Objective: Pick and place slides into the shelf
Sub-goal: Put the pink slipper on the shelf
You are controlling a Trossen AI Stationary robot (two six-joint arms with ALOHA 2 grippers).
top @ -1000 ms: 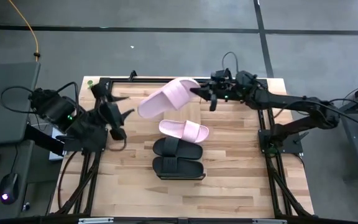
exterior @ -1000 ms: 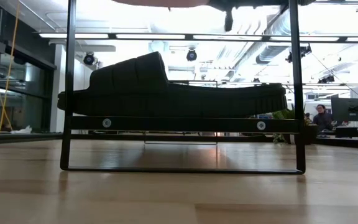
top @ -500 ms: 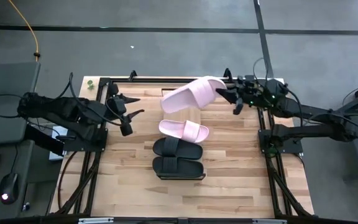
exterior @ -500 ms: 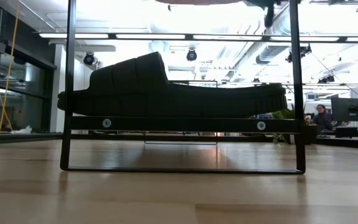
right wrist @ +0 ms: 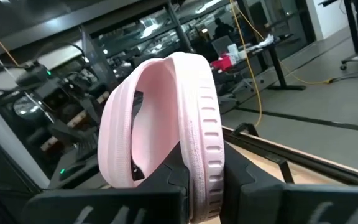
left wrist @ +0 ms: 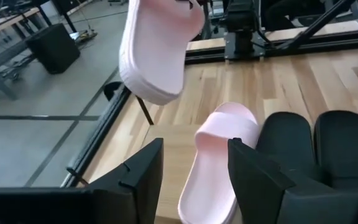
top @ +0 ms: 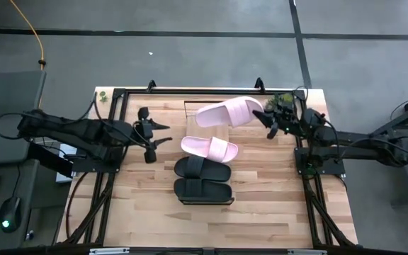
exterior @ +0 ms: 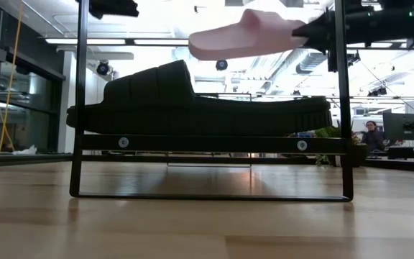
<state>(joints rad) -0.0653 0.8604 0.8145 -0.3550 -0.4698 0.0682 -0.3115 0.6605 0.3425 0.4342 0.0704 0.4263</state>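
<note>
Pinching one end of a pink slide (top: 229, 112) edge-on between its fingers, the right gripper (top: 268, 117) holds it in the air over the far end of the shelf (top: 190, 106). In the low view that slide (exterior: 246, 36) hangs above a black slide (exterior: 192, 101) resting on the rack. On the shelf lie the other pink slide (top: 210, 147) and two black slides (top: 202, 179). The left gripper (top: 153, 134), fingers spread and empty, hovers beside them.
</note>
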